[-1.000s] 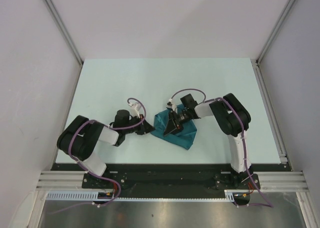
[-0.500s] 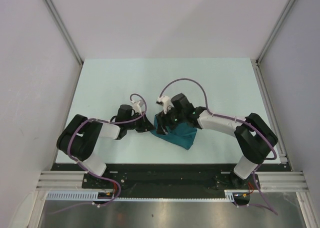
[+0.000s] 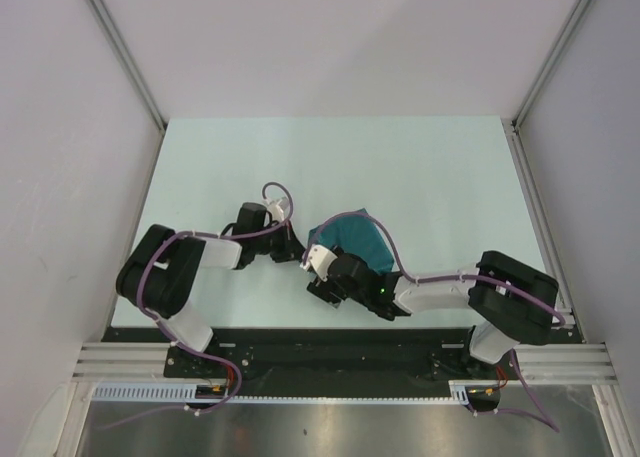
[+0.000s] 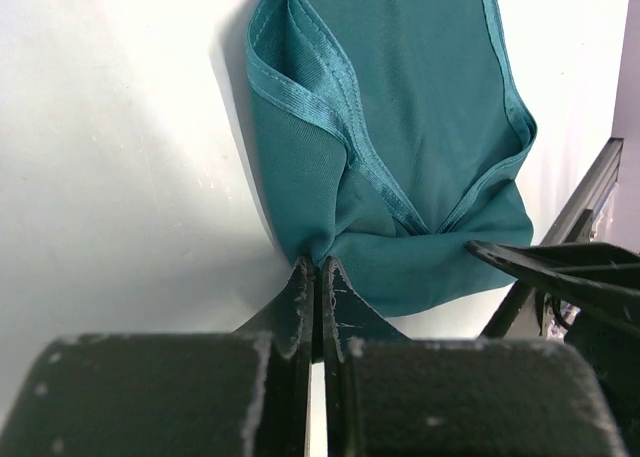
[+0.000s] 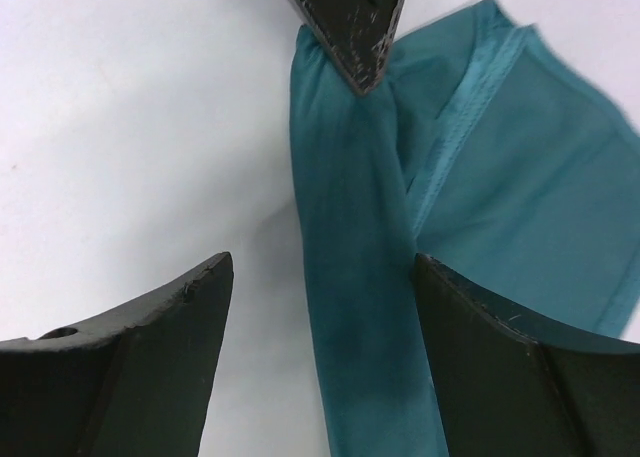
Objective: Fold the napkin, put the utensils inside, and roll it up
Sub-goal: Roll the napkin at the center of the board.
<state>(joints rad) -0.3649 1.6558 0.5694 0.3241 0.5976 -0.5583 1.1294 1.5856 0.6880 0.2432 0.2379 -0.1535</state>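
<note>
The teal napkin [image 3: 357,239] lies bunched and folded at the middle of the table. In the left wrist view the napkin [image 4: 400,127] shows doubled hems. My left gripper [image 4: 315,265] is shut on its near corner; it sits at the napkin's left edge in the top view [image 3: 297,251]. My right gripper [image 5: 322,262] is open, its jaws straddling a narrow bunched strip of napkin [image 5: 365,317] without pinching it. It sits at the napkin's near-left side in the top view [image 3: 320,280]. The left fingertips [image 5: 350,32] pinch the strip's far end. The fork is out of view.
The pale table [image 3: 200,167] has a metal rail along its right edge [image 3: 540,227] and a black strip along the front edge [image 3: 330,337]. The right forearm [image 3: 440,289] lies low along the front, close to the napkin.
The right wrist turned with its fingertips almost in place at the napkin's near-left side, jaws now open. The napkin shifted and reshaped. The left gripper stayed pinched on the corner.
</note>
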